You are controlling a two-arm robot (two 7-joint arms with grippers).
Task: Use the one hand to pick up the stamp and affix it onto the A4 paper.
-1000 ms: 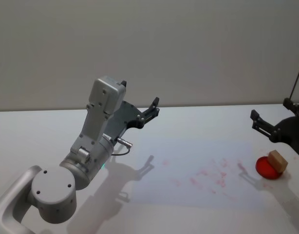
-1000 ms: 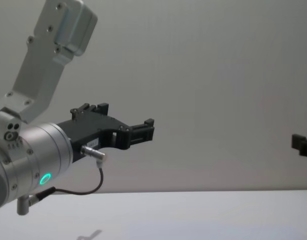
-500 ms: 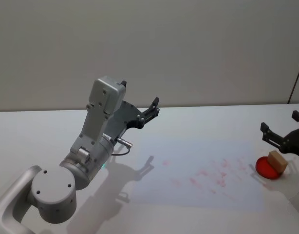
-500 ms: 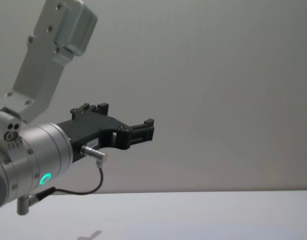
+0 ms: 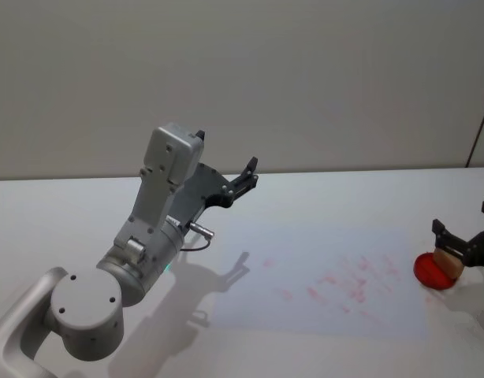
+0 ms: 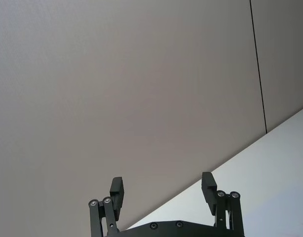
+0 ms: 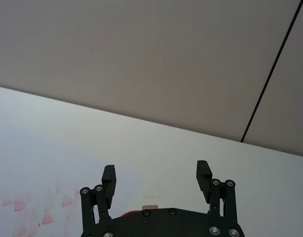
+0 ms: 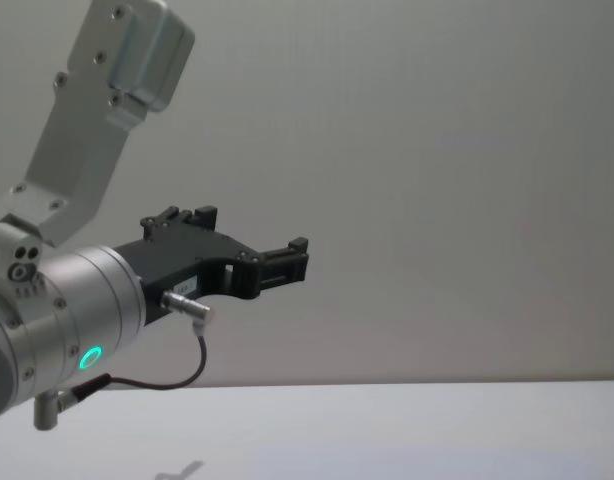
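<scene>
The hand (image 5: pixel 461 217) low at the right edge of the white table (image 5: pixel 68 213), fingers spread wide, clamped on nothing. Just beneath it the stamp (image 5: pixel 444 262), sitting on a round red pad (image 5: pixel 428 272). Beside the pad the A4 paper (image 5: pixel 305 252), flat, dotted with faint red marks. Behind, a grey wall (image 5: pixel 305 79) with a dark slanting seam (image 5: pixel 480 126). Well to the left, raised off the table, the left gripper (image 5: pixel 248 175), fingers apart.

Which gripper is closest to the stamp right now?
The right gripper, all black, fingers open, is at the stamp on the red pad. The left gripper, silver-wristed, hangs raised far off to the left.
</scene>
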